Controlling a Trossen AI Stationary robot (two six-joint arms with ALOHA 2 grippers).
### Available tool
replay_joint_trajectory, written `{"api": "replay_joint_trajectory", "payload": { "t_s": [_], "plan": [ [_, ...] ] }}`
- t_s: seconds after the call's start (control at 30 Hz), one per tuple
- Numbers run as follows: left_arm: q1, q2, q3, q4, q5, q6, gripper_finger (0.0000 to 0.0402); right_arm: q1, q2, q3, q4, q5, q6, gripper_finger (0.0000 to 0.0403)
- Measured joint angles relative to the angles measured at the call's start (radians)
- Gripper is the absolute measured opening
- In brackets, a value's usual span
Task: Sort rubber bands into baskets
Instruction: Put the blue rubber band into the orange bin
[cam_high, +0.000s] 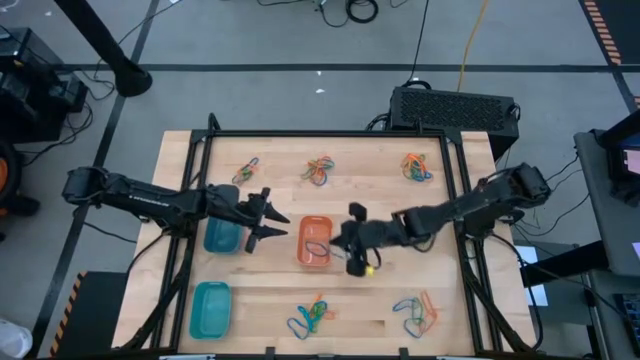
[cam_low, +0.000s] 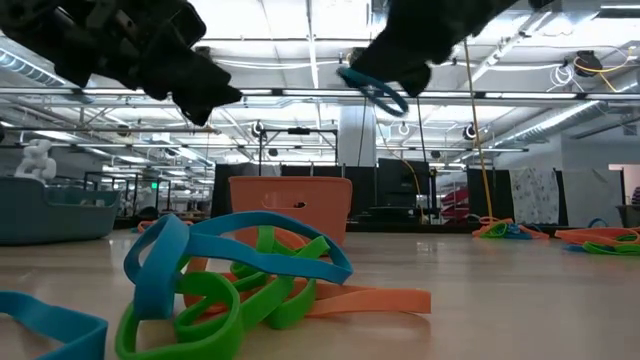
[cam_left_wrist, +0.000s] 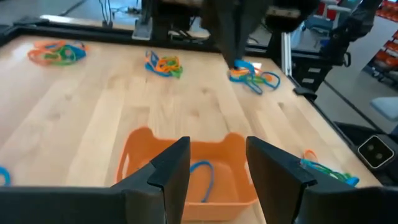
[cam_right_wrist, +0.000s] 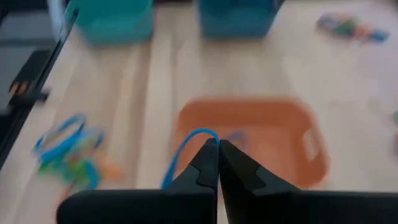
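Overhead — right end effector, basket-side.

Even, bright light falls from ceiling strip lamps, casting only soft shadows on the pale table. The right wrist view is blurred throughout, perhaps from motion. In the low view the nearest rubber bands look large and soft, and the arms overhead show as dark silhouettes.

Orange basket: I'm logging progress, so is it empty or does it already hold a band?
Not empty. The orange basket already holds a blue rubber band; the right gripper holds another blue band above it.
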Motion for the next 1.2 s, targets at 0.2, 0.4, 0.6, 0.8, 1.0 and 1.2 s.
{"api": "replay_joint_trajectory", "payload": {
  "t_s": [0.2, 0.4, 0.6, 0.8, 1.0, 1.2],
  "plan": [
    [0.000, 0.007, 0.000, -0.020, -0.002, -0.045, 0.0164, -0.083, 0.071, 0.000, 0.133, -0.005, -0.065, 0.0000],
    [0.000, 0.007, 0.000, -0.079, -0.042, -0.046, 0.0164, -0.113, 0.172, -0.001, 0.239, -0.009, -0.074, 0.0000],
    [0.000, 0.007, -0.001, -0.084, -0.079, -0.045, 0.0164, -0.115, 0.234, -0.001, 0.334, -0.013, -0.078, 0.0000],
    [0.000, 0.007, -0.001, -0.086, -0.087, -0.045, 0.0164, -0.115, 0.283, -0.001, 0.373, -0.008, -0.077, 0.0000],
    [0.000, 0.008, -0.001, -0.086, -0.087, -0.045, 0.0164, -0.115, 0.288, -0.001, 0.382, -0.007, -0.076, 0.0017],
    [0.000, 0.007, -0.001, -0.086, -0.087, -0.044, 0.0164, -0.115, 0.286, -0.001, 0.378, -0.007, -0.081, 0.0045]
  ]
}}
